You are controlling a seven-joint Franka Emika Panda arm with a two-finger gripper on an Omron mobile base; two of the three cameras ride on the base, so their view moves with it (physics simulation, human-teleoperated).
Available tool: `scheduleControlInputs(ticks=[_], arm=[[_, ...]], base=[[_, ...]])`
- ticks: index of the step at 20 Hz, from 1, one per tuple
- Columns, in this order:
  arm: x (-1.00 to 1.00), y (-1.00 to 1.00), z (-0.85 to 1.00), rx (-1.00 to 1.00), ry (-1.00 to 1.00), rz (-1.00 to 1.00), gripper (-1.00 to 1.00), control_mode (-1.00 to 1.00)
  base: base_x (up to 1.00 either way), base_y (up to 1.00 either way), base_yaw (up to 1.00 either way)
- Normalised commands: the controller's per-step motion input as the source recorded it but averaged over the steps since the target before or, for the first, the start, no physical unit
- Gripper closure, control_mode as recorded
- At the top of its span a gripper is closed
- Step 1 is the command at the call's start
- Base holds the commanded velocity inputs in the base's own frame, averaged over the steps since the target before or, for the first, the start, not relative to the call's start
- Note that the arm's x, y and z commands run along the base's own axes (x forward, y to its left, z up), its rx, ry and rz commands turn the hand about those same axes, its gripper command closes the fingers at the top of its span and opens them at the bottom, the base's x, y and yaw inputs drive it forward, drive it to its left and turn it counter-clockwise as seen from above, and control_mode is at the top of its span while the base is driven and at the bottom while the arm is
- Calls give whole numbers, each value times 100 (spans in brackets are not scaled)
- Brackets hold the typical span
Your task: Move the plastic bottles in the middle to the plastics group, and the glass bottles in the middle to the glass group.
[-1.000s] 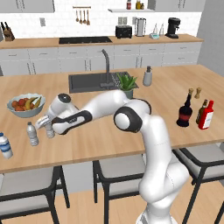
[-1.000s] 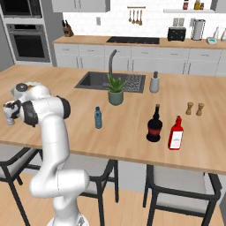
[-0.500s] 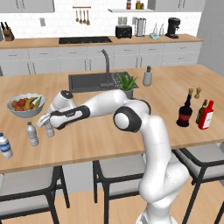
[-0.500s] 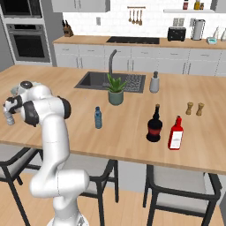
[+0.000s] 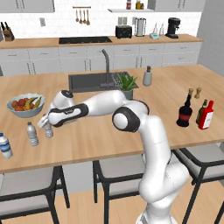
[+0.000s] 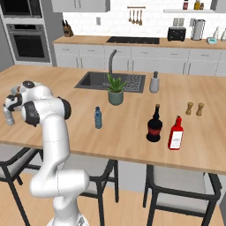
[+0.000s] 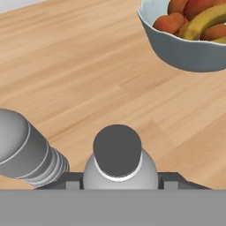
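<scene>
Though seemingly clenched on the clear bottle (image 7: 117,160), jaws beside unreadable labels.

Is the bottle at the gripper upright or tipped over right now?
Upright. In the left base view the clear bottle stands on the counter at the gripper; the hand view looks down on its cap.

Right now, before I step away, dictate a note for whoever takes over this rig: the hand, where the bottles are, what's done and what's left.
Hand: shut on the clear plastic bottle, at the counter's left end beside the plastics group's slim bottle and blue-labelled bottle. I cannot tell whether it is set down yet.
Done: the black glass bottle stands by the red bottle in the glass group.
Left: release the clear bottle, then fetch the blue-tinted bottle from mid-counter, near the potted plant.
</scene>
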Motion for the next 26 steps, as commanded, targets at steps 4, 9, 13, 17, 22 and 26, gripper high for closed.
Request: scheduleControlInputs(ticks=[4, 9, 13, 17, 22, 26], arm=[[0, 0, -21, -4, 0, 4, 100, -100], [0, 0, -4, -1, 0, 2, 100, -100], [0, 0, 0, 0, 0, 0, -100, -100], [0, 0, 0, 0, 0, 0, -100, -100], [0, 0, 3, 0, 0, 0, -100, -100], [0, 0, 37, 0, 0, 0, -100, -100]], base=[[0, 0, 0], [0, 0, 0], [0, 0, 0], [0, 0, 0], [0, 0, 0], [0, 0, 0]])
